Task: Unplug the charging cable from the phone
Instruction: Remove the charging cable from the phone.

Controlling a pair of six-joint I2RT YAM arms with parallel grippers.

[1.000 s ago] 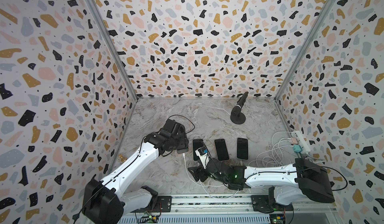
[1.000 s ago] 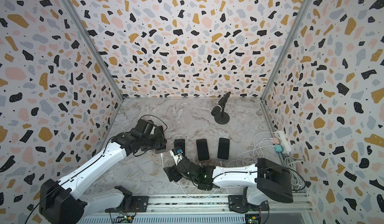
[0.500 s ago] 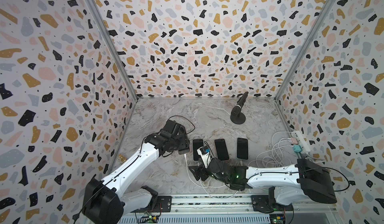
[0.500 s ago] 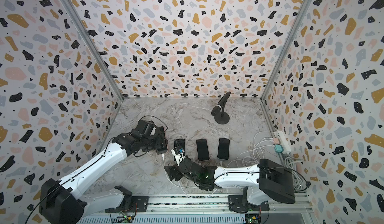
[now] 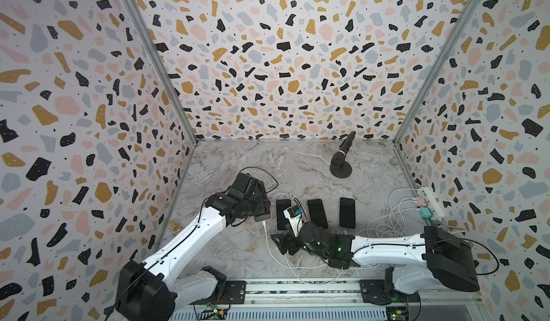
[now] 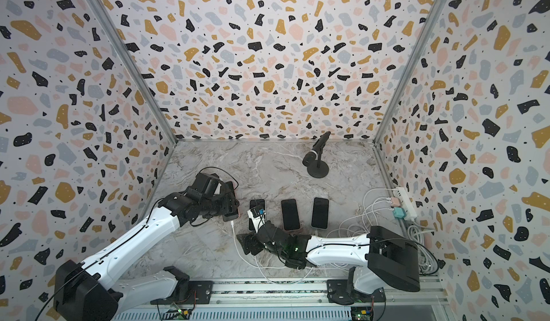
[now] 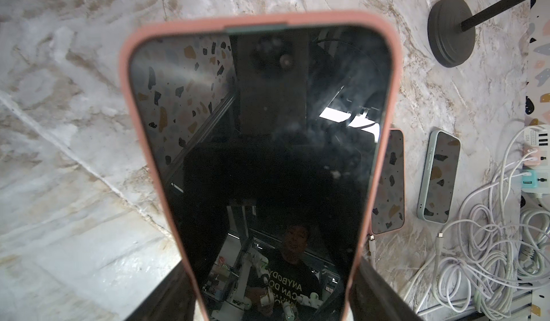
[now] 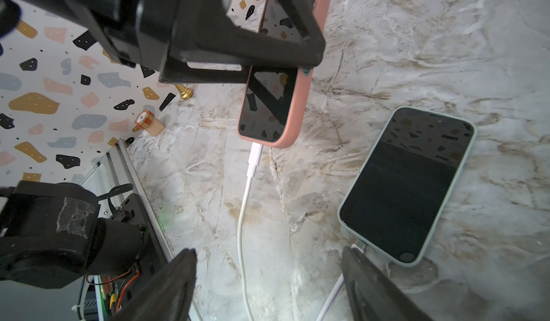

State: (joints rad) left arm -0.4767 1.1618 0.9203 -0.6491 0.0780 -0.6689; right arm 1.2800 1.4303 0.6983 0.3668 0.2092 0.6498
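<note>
Left gripper [image 5: 258, 212] clamped the pink-cased phone [image 8: 271, 108], lifted off the table [image 8: 416, 51], we judged, to brace it. Charging cable [image 8: 244, 203] hung plugged into its lower end. Right gripper [image 8: 268, 258], jaws wide and empty, straddled that cable, probably to pull.

The left arm [image 5: 190, 239] rises diagonally from its base with the wrist bent downward. The left gripper [image 5: 261, 211] is clamped across the sides of a pink-cased phone [image 7: 262, 144], fingers [image 7: 375, 289] pressed on its edges. The right arm [image 5: 387, 246] lies low and nearly level, extended toward the left one. The right gripper [image 8: 268, 251] is spread wide and holds nothing, pointed at the phone's lower end.
</note>
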